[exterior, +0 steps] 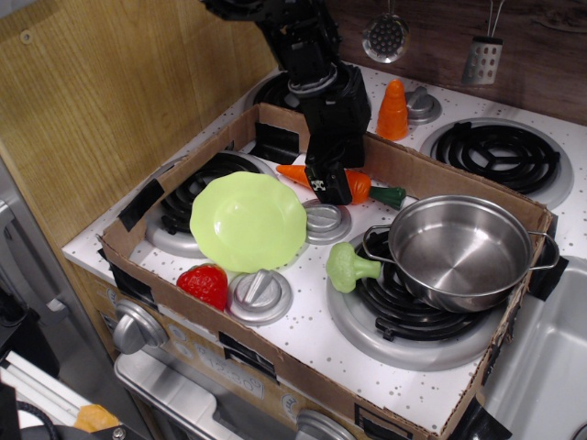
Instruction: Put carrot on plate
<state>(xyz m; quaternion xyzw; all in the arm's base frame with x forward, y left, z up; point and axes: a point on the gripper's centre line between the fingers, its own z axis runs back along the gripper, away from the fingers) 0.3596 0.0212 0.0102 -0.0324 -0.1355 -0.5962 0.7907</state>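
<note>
The orange carrot (pixel 358 186) with its dark green stem end lies inside the cardboard box, near the back wall, pointing left. My black gripper (pixel 328 183) is down over the carrot's middle and hides it. The jaws stand around the carrot, and I cannot tell whether they press on it. The lime-green plate (pixel 248 220) with a wavy rim lies on the left burner, just left and in front of the carrot, with nothing on it.
A cardboard box (pixel 303 367) walls in the stove top. A steel pot (pixel 459 249) sits on the right front burner, with a green toy (pixel 347 267) beside it. A red strawberry (pixel 204 282) lies at the front left. An orange cone (pixel 393 110) stands behind the box.
</note>
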